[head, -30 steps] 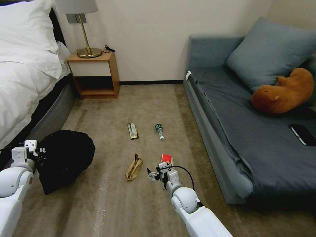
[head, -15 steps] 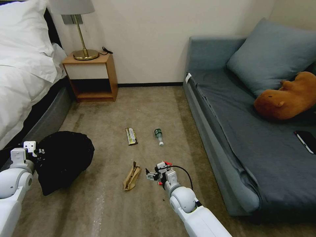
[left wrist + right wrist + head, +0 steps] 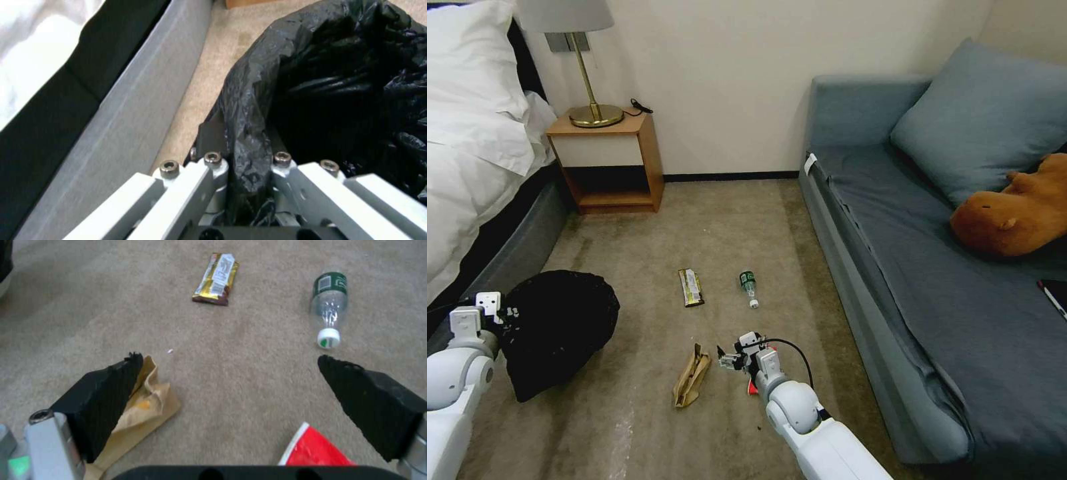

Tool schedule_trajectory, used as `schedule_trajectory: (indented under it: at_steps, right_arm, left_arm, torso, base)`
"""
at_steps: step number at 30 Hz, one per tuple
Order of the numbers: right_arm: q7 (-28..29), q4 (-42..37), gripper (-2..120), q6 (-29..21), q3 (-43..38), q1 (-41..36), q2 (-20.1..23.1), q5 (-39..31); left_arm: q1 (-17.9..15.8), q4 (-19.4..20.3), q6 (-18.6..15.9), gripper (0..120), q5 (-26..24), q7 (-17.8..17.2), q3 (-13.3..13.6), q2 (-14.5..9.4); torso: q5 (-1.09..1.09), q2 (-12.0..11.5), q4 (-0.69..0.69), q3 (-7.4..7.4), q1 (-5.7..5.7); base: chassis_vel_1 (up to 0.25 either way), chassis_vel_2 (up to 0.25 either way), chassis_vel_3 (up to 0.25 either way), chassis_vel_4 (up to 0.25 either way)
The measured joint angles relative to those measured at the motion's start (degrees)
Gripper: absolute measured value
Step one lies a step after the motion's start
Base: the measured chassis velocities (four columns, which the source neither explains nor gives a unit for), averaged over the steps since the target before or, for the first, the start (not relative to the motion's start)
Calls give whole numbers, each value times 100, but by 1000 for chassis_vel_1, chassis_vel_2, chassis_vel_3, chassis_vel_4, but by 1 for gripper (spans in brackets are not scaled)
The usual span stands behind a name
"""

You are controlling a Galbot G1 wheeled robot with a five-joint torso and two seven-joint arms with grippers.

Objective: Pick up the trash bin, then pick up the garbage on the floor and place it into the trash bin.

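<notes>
The left gripper (image 3: 242,166) is clamping the trash bin's (image 3: 557,327) bag rim at near left. The right gripper (image 3: 231,386), jaws spread, is hanging between the crumpled brown paper bag (image 3: 138,410) and the red wrapper (image 3: 313,450); it should centre over one before lowering.

A round bin lined with crinkled black plastic (image 3: 557,327) is tilting beside the bed; crumpled brown paper bag (image 3: 692,377), red wrapper (image 3: 313,449), green-labelled clear bottle (image 3: 749,287) and olive-gold bar wrapper (image 3: 692,287) are lying apart on carpet
</notes>
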State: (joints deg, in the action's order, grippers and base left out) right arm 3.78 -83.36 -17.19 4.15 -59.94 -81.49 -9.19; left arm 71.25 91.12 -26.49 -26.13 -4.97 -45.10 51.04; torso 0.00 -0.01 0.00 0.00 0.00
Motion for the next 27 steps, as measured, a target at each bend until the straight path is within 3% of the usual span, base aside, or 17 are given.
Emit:
schedule_trajectory:
  at_steps: [15, 27]
  right_arm:
    - [-210, 280, 100, -212, 931, 487, 59, -79]
    - [-176, 985, 100, -368, 2106, 1153, -321, -787]
  left_arm:
    - [53, 431, -68, 4, -27, -60, -117, -106]
    - [-61, 491, -84, 4, -96, -166, -251, -204]
  torso:
    - [0, 0, 0, 0, 0]
    - [-1, 1, 0, 0, 0]
  base:
    - [-11, 11, 11, -17]
    - [0, 0, 0, 0]
